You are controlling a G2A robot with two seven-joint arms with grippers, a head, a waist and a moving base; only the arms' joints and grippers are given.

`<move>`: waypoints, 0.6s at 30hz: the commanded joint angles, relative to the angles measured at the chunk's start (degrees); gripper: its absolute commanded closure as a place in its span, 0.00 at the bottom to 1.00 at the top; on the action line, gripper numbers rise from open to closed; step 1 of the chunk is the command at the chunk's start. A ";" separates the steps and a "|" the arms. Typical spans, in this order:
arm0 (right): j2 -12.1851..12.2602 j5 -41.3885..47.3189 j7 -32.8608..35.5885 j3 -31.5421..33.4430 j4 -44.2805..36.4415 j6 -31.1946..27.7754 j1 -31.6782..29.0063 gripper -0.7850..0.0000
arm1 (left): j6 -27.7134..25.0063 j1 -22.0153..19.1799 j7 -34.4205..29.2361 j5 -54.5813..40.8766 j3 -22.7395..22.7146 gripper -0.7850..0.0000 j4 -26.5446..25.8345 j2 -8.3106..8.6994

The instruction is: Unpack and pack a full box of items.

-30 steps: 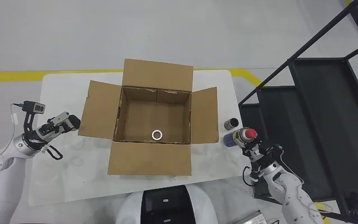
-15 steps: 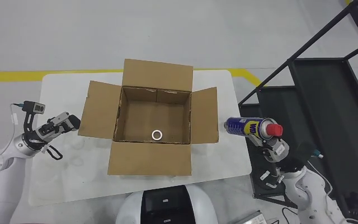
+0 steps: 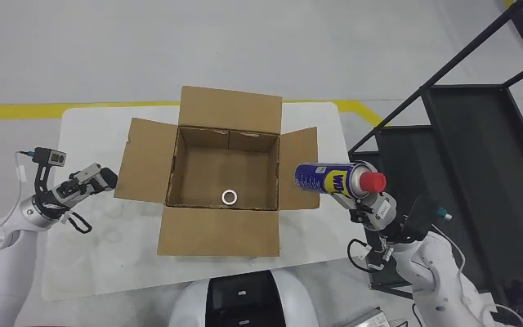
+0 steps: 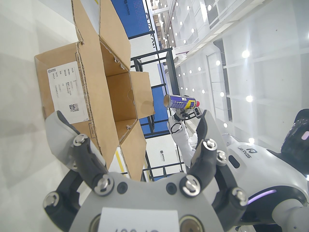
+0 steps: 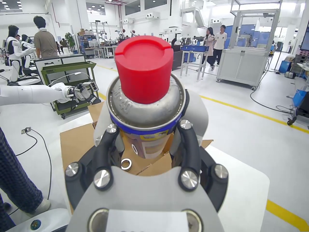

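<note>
1. Table [image 3: 90, 253]: white. It carries the open cardboard box, with the left gripper at one side and the right gripper at the other.

2. Cardboard box [image 3: 219, 233]: stands at the table's centre with all four flaps folded outward. The interior is nearly bare.

3. Spray can [image 3: 331, 178]: blue and yellow body, red cap [image 3: 373, 181]. It is held in the air roughly horizontal, base end toward the box and cap end toward the right arm. The base overhangs the outer edge of the box flap on the robot's right. The can is outside the opening.

4. Right gripper [image 3: 366, 206]: closed on the can body just below the cap end, one finger on each side. Most of the can projects beyond the fingers toward the box.

5. Left gripper [image 3: 105, 178]: near the box flap on the robot's left, not touching it. Its fingers are spread wide with nothing between them.

6. Small ring [image 3: 230, 196]: lies flat on the box floor near the front wall.

Step in hand (judged): packing, with the can in transfer toward the box.

Next move (judged): carry the can across the right flap until it is over the opening, lower it to the floor clear of the ring, then release. The long overhang calls for clearance from the flap edge and the box wall.
</note>
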 commanded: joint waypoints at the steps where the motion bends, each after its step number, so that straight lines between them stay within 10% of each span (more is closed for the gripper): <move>1: 0.00 -0.01 0.00 0.00 0.00 0.00 0.00 1.00 | 0.00 0.00 0.00 0.00 0.00 0.00 0.00 0.00; 8: 0.00 -0.01 0.00 0.00 0.00 0.00 0.00 1.00 | 0.00 0.00 0.00 0.00 0.00 0.00 0.00 0.00; 18: 0.24 -6.41 24.85 -12.01 -1.57 -0.85 19.10 1.00 | 0.00 0.00 0.00 0.00 0.00 0.00 0.00 0.00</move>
